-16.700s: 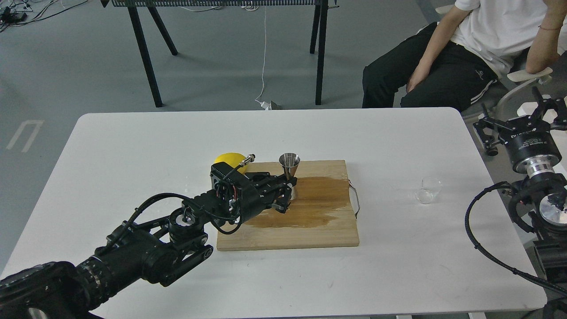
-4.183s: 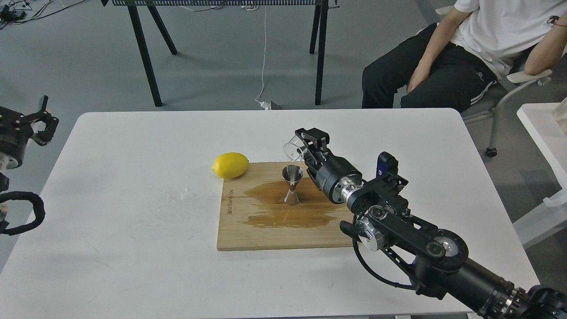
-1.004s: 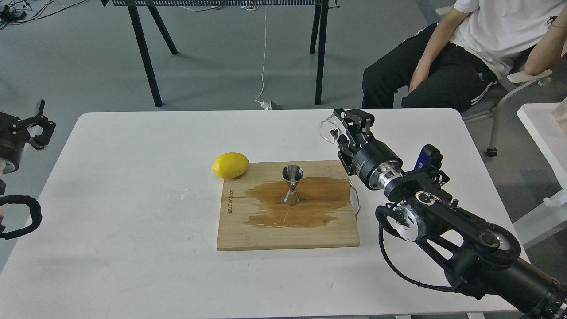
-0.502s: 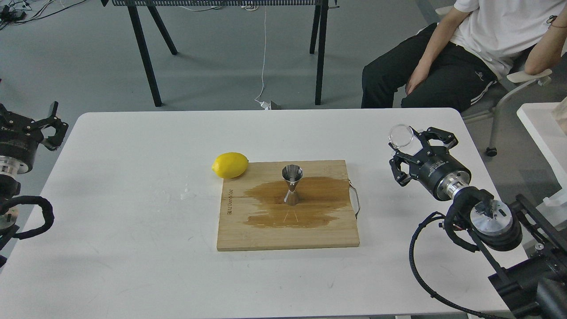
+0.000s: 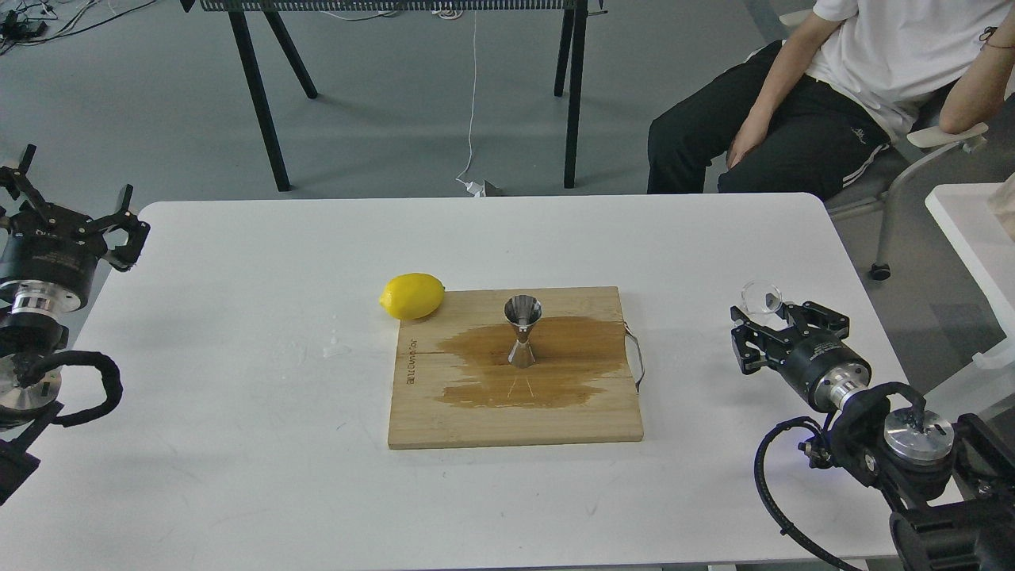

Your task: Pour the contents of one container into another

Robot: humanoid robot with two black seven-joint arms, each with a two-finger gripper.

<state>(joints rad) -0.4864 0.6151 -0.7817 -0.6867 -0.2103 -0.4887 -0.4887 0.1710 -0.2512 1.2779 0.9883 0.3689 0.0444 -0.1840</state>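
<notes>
The steel jigger [image 5: 522,329] stands upright on the wooden board [image 5: 515,420], in the middle of a brown wet stain. At the table's right edge, my right gripper [image 5: 767,312] is shut on the small clear glass cup [image 5: 761,295], which sits at its fingertips, low over the table with its mouth tilted up. It is well to the right of the board and apart from the jigger. Whether the cup touches the table cannot be told. My left gripper [image 5: 70,208] hangs open and empty past the table's left edge.
A yellow lemon [image 5: 411,295] lies on the white table [image 5: 238,444] against the board's back left corner. A wire handle [image 5: 637,361] sticks out of the board's right side. A seated person [image 5: 801,111] is behind the table's far right corner.
My right arm has drawn back and down toward the table's right edge, carrying the glass cup with it. The left gripper has moved from over the board to past the table's left edge. Jigger, board and lemon have not moved.
</notes>
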